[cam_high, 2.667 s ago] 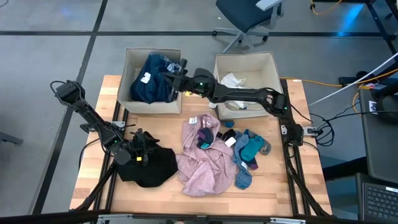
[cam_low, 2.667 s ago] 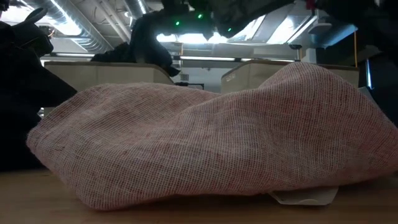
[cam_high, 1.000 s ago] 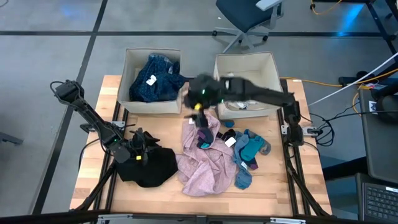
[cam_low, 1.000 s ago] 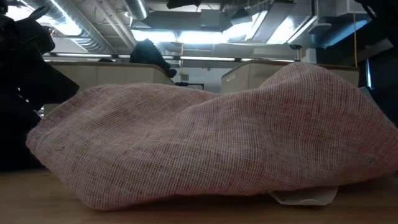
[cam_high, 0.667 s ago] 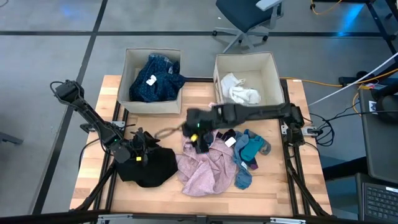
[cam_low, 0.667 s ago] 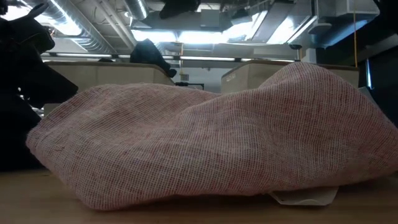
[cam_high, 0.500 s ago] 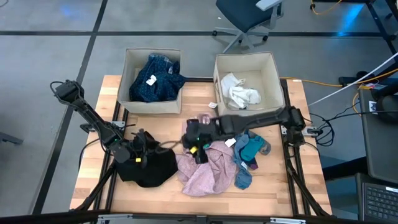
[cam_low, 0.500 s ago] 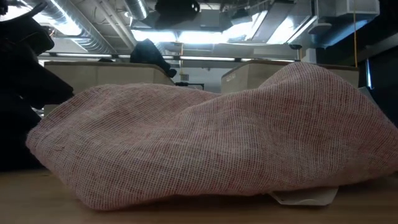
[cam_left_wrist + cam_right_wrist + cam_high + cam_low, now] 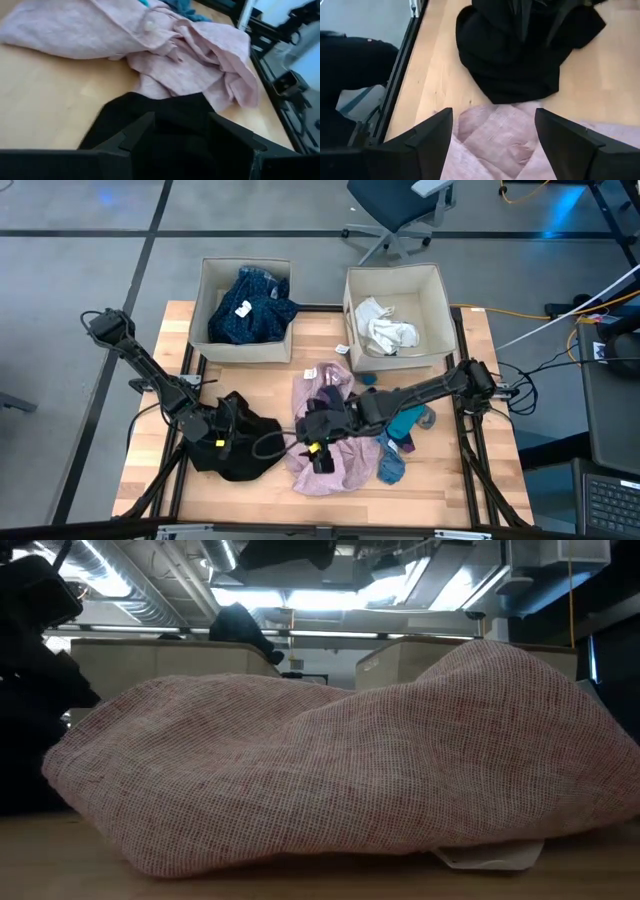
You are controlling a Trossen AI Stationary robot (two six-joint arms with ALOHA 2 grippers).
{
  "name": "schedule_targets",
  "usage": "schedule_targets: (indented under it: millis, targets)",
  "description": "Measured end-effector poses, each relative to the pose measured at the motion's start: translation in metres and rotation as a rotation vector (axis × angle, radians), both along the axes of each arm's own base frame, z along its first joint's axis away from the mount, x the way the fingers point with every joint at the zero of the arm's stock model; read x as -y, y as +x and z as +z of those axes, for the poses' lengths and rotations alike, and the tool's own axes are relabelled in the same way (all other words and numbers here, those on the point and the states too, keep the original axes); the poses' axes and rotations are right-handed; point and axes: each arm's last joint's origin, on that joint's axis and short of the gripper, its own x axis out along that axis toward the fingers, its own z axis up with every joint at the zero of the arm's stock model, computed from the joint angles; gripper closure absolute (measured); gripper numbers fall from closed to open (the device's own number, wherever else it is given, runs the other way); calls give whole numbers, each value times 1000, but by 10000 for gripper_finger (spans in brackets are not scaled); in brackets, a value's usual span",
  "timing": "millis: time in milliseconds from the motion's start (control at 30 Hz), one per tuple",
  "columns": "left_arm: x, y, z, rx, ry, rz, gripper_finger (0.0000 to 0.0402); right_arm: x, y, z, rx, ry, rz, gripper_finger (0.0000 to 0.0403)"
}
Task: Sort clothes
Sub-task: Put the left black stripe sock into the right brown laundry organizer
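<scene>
Pink shirt (image 9: 335,442) lying under right gripper (image 9: 320,452), fingers spread; risking dragging black garment (image 9: 245,448), left gripper (image 9: 225,430) spread over it.

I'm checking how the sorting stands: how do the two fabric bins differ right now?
The left bin holds a dark blue garment filling much of it; the right bin holds a white garment with bare floor showing behind. Both are beige, open-topped and sit at the table's far edge.
</scene>
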Motion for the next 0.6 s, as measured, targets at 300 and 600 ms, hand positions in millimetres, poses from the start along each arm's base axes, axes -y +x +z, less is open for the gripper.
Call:
schedule_targets:
  millis: [300, 600]
  targets:
    - [2, 8, 11, 19, 14, -20, 229, -22, -3, -21, -61, -58, -23, 121]
    - [22, 37, 68, -27, 240, -110, 229, -19, 10, -43, -51, -177, -33, 121]
